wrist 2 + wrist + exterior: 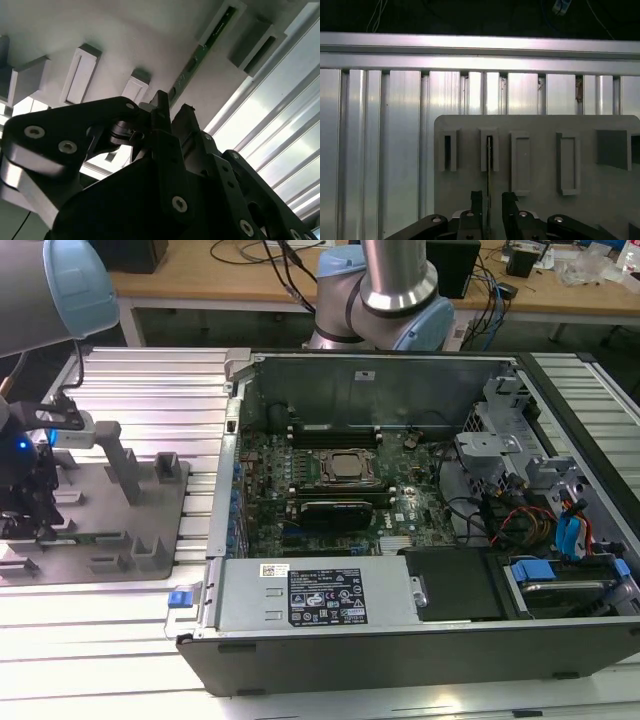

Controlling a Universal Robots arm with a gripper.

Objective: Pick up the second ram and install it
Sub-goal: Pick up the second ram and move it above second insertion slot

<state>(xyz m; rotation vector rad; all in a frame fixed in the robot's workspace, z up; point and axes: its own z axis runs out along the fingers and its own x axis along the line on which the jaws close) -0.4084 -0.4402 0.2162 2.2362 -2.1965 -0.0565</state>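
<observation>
Gripper open, fingers astride the second ram, not clamping it. The ram stands on edge in a slot of the grey tray. Slotted blocks flank it on the tray. An open computer case sits beside the tray.

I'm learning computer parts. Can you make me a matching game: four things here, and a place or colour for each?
1 second ram
2 gripper
3 processor
4 tab at the edge of the case

A blue
B middle of the motherboard
C on edge in the gray holder
D open, either side of the ram

Pairs: 1-C, 2-D, 3-B, 4-A
</observation>
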